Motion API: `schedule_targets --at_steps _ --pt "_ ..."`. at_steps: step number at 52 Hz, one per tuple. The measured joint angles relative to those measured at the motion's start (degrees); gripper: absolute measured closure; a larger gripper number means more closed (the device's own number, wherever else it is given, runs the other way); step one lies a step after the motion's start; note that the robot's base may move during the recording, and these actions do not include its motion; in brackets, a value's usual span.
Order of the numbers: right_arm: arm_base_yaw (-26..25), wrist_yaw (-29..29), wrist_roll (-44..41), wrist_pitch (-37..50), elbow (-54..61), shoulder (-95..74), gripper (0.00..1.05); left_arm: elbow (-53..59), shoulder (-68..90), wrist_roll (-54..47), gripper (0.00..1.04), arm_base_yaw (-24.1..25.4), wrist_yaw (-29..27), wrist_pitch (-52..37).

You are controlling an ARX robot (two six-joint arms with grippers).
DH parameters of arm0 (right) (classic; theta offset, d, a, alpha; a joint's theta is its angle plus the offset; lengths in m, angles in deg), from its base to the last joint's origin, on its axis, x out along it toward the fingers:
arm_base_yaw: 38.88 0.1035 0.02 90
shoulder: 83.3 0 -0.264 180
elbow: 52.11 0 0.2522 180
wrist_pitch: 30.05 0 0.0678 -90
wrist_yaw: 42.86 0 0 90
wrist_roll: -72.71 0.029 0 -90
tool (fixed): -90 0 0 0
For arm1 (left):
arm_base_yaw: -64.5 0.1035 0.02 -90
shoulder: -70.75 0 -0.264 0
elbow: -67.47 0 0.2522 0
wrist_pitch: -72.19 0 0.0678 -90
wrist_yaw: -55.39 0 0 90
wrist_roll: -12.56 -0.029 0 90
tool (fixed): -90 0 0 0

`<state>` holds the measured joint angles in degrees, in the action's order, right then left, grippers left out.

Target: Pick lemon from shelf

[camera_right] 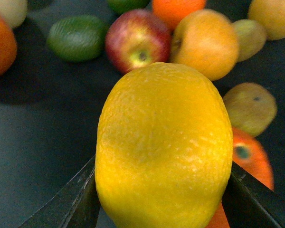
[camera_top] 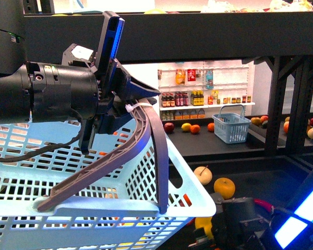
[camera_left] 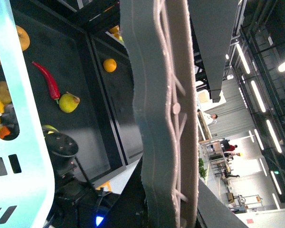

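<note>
Pinching a small, bright-yellow, rounded lemon (camera_right: pixel 164 147) from both sides, the right gripper (camera_right: pixel 164 202) has its two dark fingers (camera_right: pixel 69 202) pressed against the fruit's flanks. The lemon fills the middle of the right wrist view, over a dark flat tray (camera_right: pixel 33 142) of the black metal shelf (camera_top: pixel 297 88); whether it touches the tray cannot be told. Just behind it on the same tray lie a red-and-yellow apple (camera_right: pixel 138 45), an orange-yellow round fruit (camera_right: pixel 206 45) and a dark-green lime (camera_right: pixel 77 37). In the front view the left gripper (camera_top: pixel 126 107) is clamped on the raised grey-purple plastic handle (camera_top: pixel 146 138) of a light-blue slotted plastic basket (camera_top: pixel 68 208), close to the camera. Farther off, a small blue basket (camera_top: pixel 231 127) stands on a dark tray, and white store shelving with bottles (camera_top: pixel 203 88) lines the back wall.
</note>
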<state>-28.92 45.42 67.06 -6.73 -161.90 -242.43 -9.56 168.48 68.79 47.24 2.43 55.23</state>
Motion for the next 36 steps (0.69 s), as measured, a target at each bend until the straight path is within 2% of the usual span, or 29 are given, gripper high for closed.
schedule_targets --at_steps 15,25,36 --pt "-5.4 -0.2 6.4 5.0 7.0 12.4 0.43 0.0 0.0 0.0 0.95 0.0 0.0 0.0" --pt "-8.0 2.1 11.1 6.8 10.5 20.1 0.43 0.0 0.0 0.0 0.95 0.0 0.0 0.0" --pt "-8.6 11.5 21.0 11.5 16.4 33.3 0.43 0.0 0.0 0.0 0.95 0.0 0.0 0.0"
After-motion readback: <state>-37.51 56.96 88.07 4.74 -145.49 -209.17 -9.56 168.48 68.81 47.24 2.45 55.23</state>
